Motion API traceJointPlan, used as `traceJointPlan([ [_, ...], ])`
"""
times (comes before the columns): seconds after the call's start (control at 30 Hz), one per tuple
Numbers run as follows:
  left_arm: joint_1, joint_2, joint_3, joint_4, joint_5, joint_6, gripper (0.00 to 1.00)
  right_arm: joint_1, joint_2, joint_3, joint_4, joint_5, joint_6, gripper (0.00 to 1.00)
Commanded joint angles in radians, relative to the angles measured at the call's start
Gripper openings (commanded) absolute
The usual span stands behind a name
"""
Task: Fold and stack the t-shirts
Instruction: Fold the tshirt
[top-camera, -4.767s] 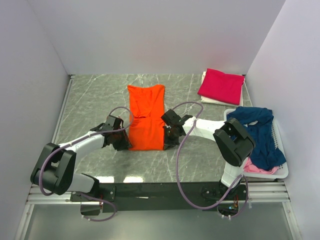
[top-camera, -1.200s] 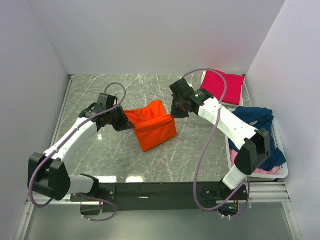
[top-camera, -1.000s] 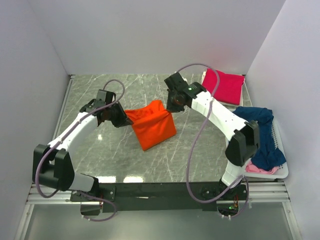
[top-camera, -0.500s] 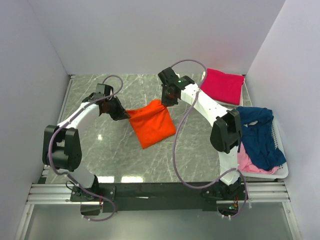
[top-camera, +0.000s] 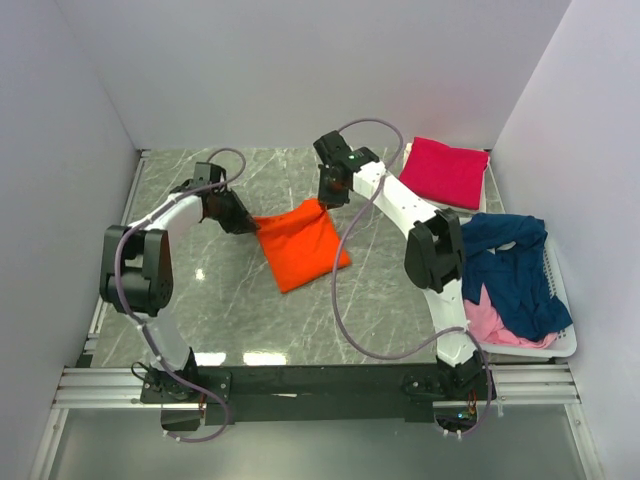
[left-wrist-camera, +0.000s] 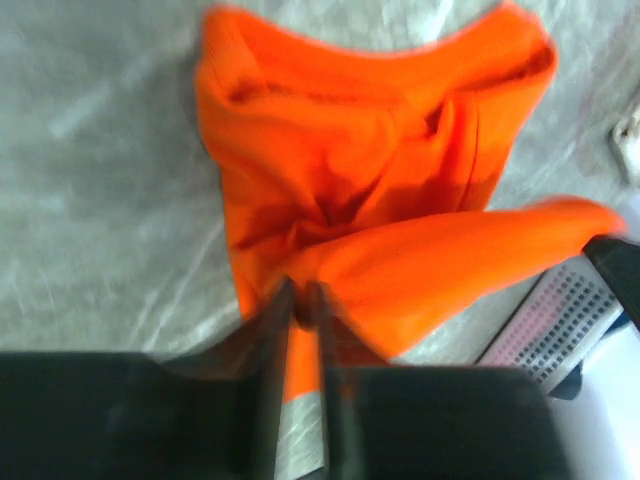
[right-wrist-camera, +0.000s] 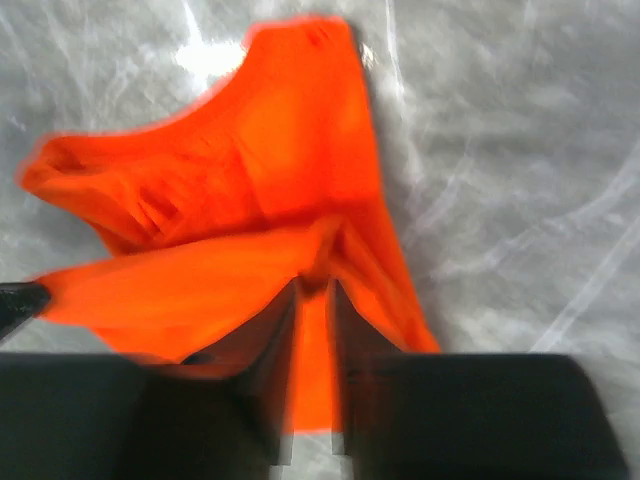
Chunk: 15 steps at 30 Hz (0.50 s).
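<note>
Orange tee (top-camera: 298, 245): soft, rumpled cloth, rough folded square, mid grey marble-look worktop (top-camera: 200, 290). Left gripper (top-camera: 243, 222) jaws clamped on its far-left corner, right gripper (top-camera: 328, 197) jaws pinching far-right corner. Plain white walls all round.

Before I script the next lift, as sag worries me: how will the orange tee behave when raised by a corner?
Probably floppy: the orange tee creases and bunches toward the left gripper pinching it. Likely light, as a small corner pinch holds a fold up. It would likely drape, not keep shape, since its folds slump on the table.
</note>
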<state>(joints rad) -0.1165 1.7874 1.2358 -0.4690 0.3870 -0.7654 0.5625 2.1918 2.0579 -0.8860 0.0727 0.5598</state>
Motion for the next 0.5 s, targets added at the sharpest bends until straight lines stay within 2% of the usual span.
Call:
traceJointPlan([
  [0.0, 0.032, 0.039, 0.109, 0.018, -0.059, 0.025, 0.28, -0.035, 0.052, 0.109, 0.062, -0.049, -0.034, 0.34],
  [0.03, 0.037, 0.046, 0.166, 0.006, -0.08, 0.026, 0.39, -0.038, 0.063, 0.132, 0.065, -0.069, -0.043, 0.47],
  [0.07, 0.043, 0.046, 0.239, -0.023, -0.144, 0.04, 0.58, -0.045, 0.069, 0.184, 0.102, -0.115, -0.063, 0.56],
  [0.2, 0.041, 0.02, 0.271, -0.011, -0.155, 0.055, 0.6, -0.053, 0.011, 0.127, 0.166, -0.137, -0.09, 0.62],
  [0.47, 0.028, -0.089, 0.019, 0.07, -0.089, 0.075, 0.61, -0.102, -0.202, -0.25, 0.326, -0.277, -0.147, 0.65],
])
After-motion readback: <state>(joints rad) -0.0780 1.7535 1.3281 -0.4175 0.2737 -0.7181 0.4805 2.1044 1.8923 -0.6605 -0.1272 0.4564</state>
